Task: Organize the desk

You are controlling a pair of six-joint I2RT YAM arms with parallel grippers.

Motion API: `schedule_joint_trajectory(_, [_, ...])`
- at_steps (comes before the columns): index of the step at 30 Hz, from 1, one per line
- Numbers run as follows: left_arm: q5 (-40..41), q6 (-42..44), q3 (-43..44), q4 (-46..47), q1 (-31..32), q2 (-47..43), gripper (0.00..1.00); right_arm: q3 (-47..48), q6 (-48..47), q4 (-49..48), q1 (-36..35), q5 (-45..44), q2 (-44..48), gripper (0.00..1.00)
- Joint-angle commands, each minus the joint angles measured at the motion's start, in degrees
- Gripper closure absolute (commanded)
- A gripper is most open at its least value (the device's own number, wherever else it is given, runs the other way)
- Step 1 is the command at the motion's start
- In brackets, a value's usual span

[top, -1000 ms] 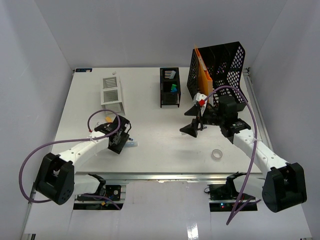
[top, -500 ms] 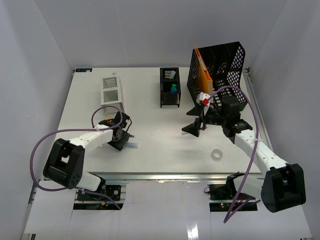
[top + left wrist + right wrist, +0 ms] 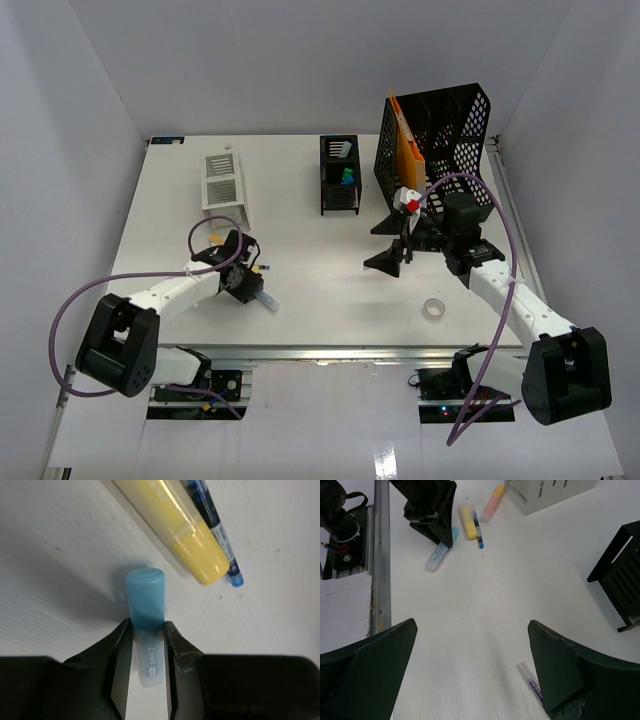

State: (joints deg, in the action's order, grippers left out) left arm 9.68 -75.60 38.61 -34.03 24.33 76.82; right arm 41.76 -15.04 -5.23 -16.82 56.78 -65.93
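**Left tool has the blue highlighter, right tool spread wide**

We see the left tool (image 3: 146,625) down low at the near-left part of the white surface (image 3: 330,300). Its 2 fingers (image 3: 120,645) sit against both sides of the blue highlighter (image 3: 145,600), so it's clamped on it. The highlighter lies flat on the surface with its blue cap poking out past the fingertips. Just beyond the cap are a yellow highlighter (image 3: 175,530) and a thin blue pen (image 3: 215,525), lying side by side and touching. An orange highlighter (image 3: 492,502) lies a bit farther off.

The right tool (image 3: 472,625) hangs above the surface with its fingers far apart and nothing between them. A clear pen (image 3: 530,680) lies on the surface below it.

Along the back stand a white mesh organizer (image 3: 223,187), a black pen holder (image 3: 339,175), and a black file rack (image 3: 440,135) with an orange folder (image 3: 405,150) in it. A tape roll (image 3: 433,309) lies near the front right.
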Motion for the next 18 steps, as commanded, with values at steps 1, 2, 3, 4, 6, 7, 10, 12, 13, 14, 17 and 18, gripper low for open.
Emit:
schedule_joint_trajectory(1, [-6.64,5.16,-0.97,2.31,1.94,-6.92,0.84,-0.27,-0.51,-2.15,0.38,4.52,0.97,0.02])
schedule_joint_trajectory(2, [-7.42,6.16,-0.86,2.99,2.42,-7.20,0.86,-0.26,-0.53,-2.11,0.38,4.78,0.86,0.02])
schedule_joint_trajectory(3, [-8.48,7.92,-0.62,4.24,3.05,-8.45,0.89,-0.22,-0.61,-1.92,0.34,5.02,0.71,0.02])
schedule_joint_trajectory(4, [-9.54,9.68,-0.39,5.49,3.67,-9.70,0.93,-0.19,-0.69,-1.72,0.30,5.25,0.55,0.02])
schedule_joint_trajectory(6, [-13.59,14.92,-0.24,10.34,4.86,-10.85,0.99,0.23,-1.05,-0.95,0.30,5.74,0.01,0.02])
schedule_joint_trajectory(7, [-16.08,18.17,-0.63,14.41,5.38,-11.36,1.00,0.54,-1.22,-0.61,0.30,5.96,-0.21,0.02])
schedule_joint_trajectory(10, [-24.33,23.86,-5.68,33.79,5.61,-13.57,1.00,0.84,-1.31,0.07,0.30,5.35,-0.89,0.02])
schedule_joint_trajectory(12, [-27.44,26.71,-7.39,45.13,5.64,-12.90,1.00,0.95,-1.56,0.63,0.38,4.42,-0.87,0.02])
schedule_joint_trajectory(13, [-27.38,29.83,-6.20,46.87,5.59,-11.45,1.00,1.19,-2.22,1.12,0.38,4.16,-0.77,0.02])
schedule_joint_trajectory(14, [-27.23,32.88,-4.59,48.43,5.55,-9.73,1.00,1.40,-2.82,1.57,0.45,3.93,-0.68,0.02])
schedule_joint_trajectory(17, [-26.91,40.33,4.87,52.03,5.55,-1.71,1.00,1.49,-3.10,1.92,1.53,3.80,-0.29,0.02])
schedule_joint_trajectory(18, [-26.76,43.72,8.37,52.46,5.55,0.89,1.00,1.47,-3.07,1.91,1.94,3.88,-0.15,0.02])
